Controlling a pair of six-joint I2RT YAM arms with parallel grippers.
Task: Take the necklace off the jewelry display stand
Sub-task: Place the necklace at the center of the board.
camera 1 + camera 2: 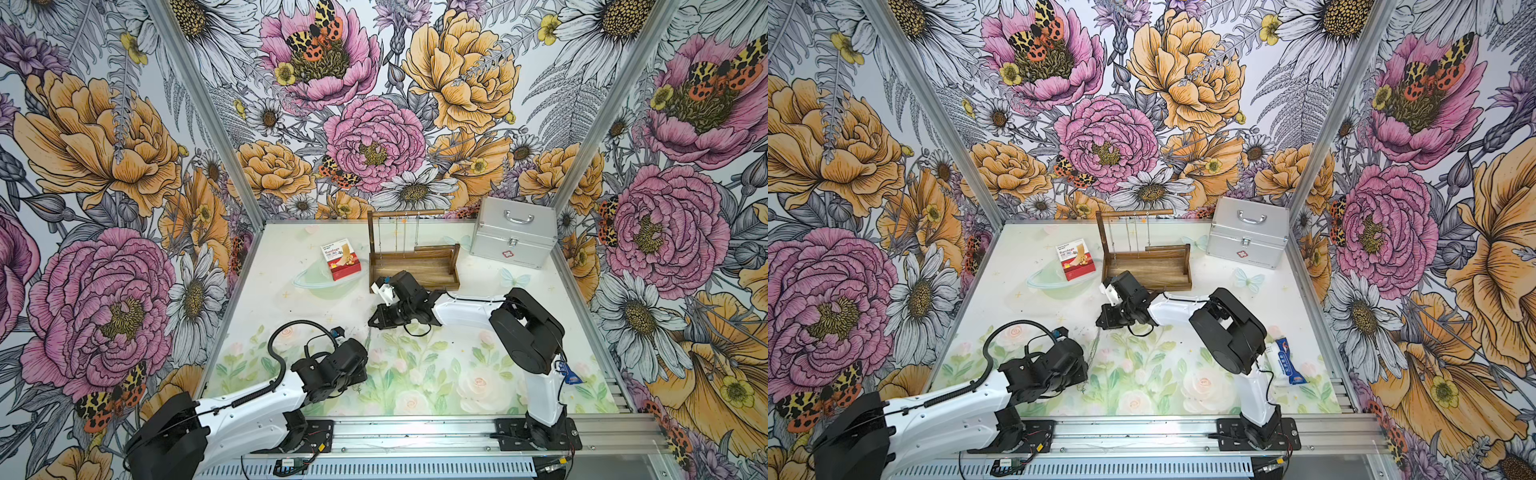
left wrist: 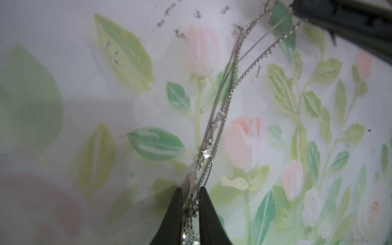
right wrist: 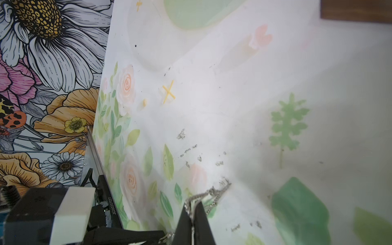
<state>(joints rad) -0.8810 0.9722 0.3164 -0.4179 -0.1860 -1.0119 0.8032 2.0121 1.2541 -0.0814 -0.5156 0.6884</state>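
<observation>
A thin silver chain necklace [image 2: 235,61] stretched between the right end effector [image 3: 193,204], pinched tight on it, and the left end effector [image 2: 191,188], narrowly parted around it.

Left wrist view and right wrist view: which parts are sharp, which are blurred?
Left wrist view: the necklace is sharp, the left gripper close to the lens is soft. Right wrist view: the floral wall is sharp, the green leaf prints on the mat are blurred.
</observation>
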